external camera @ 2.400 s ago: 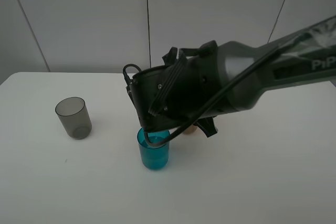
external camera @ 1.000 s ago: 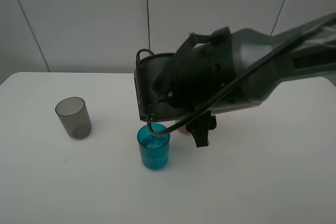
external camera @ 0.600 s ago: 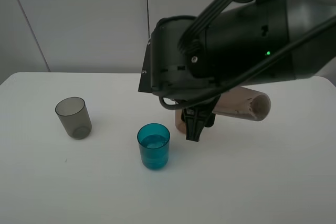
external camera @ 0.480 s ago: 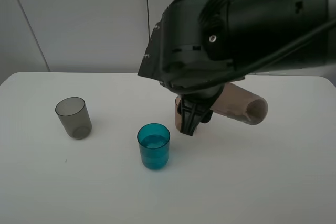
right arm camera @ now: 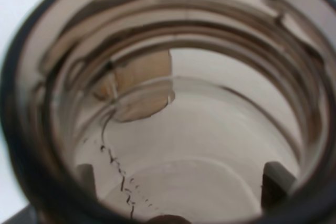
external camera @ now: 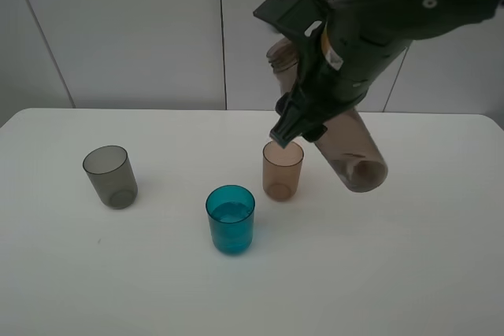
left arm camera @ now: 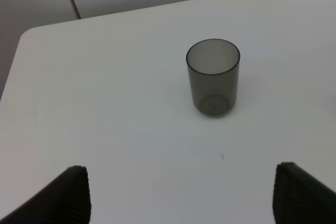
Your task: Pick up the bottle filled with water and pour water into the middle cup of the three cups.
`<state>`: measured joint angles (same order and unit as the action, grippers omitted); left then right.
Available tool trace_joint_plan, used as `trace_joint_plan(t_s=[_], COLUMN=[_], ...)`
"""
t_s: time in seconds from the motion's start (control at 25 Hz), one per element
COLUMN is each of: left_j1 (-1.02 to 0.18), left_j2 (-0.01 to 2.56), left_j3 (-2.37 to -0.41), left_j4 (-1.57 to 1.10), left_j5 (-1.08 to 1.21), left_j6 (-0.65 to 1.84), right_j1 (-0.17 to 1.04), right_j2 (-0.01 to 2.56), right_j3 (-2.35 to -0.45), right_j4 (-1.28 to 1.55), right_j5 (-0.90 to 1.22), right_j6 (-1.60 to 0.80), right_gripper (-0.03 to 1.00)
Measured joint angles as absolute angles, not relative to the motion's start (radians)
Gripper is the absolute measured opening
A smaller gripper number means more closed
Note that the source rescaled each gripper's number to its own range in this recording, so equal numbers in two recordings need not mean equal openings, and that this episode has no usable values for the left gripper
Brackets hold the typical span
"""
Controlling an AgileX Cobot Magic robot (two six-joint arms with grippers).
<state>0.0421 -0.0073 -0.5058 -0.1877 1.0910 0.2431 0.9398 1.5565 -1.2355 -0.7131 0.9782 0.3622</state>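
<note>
We judge the pour essentially done: the middle cup [external camera: 231, 222], standing near the centre of the table [external camera: 409, 273], holds some water. The bottle [external camera: 356, 155] hangs tilted with its neck up, above and just right of the brownish-pink cup [external camera: 283, 172], clamped in our right gripper [external camera: 305, 120]. Only setting it down seems left. Our left gripper [left arm camera: 184, 195] is spread wide on the near side of the grey cup [left arm camera: 212, 77].

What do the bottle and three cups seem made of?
The bottle: probably smoky brown translucent plastic, glossy; light passes through. The teal cup, grey cup and brownish-pink cup: likely tinted translucent plastic, smooth; bases show through their walls. Glass is possible.
</note>
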Motion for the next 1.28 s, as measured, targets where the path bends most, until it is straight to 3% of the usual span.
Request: trace_joint_plan(t_s=[0.72, 1.0, 1.28], left_j1=[0.042, 0.042, 0.042], left_j2=[-0.007, -0.007, -0.007], left_j3=[-0.506, -0.506, -0.506], left_j4=[-0.188, -0.188, -0.188], left_j5=[1.091, 1.091, 1.091], left_j6=[0.243, 0.243, 0.243], right_j1=[0.516, 0.401, 0.334], right_j2=[1.318, 1.318, 1.316], right_j3=[-0.839, -0.678, -0.593], right_j4=[-0.451, -0.415, -0.413], right_j5=[0.39, 0.148, 0.066], right_j6=[0.367, 0.367, 0.338], right_gripper=[0.0, 0.0, 0.0])
